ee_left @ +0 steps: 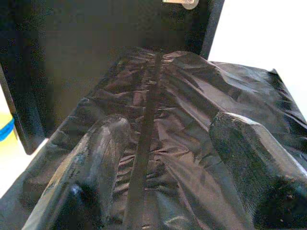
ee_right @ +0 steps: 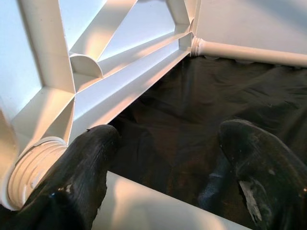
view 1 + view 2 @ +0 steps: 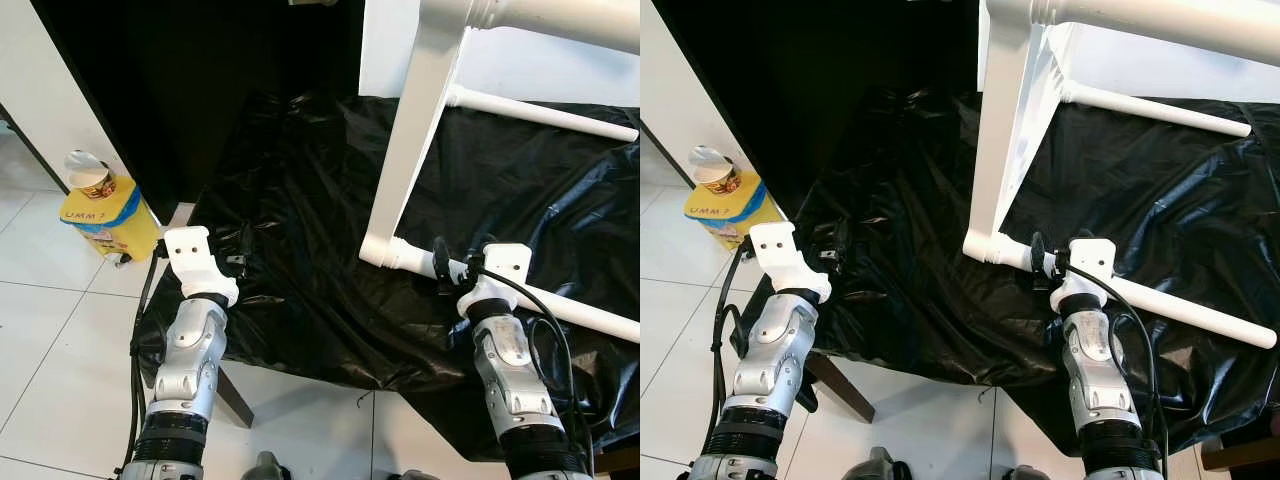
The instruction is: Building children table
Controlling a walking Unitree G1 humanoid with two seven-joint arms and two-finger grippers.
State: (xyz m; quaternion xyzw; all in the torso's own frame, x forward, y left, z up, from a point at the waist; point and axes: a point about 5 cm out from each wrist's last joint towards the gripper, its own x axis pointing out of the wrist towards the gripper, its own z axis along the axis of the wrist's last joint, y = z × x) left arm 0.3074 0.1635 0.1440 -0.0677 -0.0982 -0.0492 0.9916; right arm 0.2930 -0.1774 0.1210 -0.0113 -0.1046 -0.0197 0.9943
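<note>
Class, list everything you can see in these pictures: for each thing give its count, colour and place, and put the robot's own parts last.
Table top: one, white, standing on its edge on the sheet.
Table legs: three in view, white, screwed into the top's corners, sticking out to the robot's right; the nearest one lies along the sheet.
Plastic sheet: one, black, crinkled, spread over the low surface.
Yellow bin: one, yellow with blue, on the tiled floor at the robot's left.
Cup: one, foil lid peeled up, on top of the bin.
Floor: white tiles.
Left claw: one, black, open over the sheet.
Right claw: one, black, open, reaching over the nearest leg beside its threaded joint.
</note>
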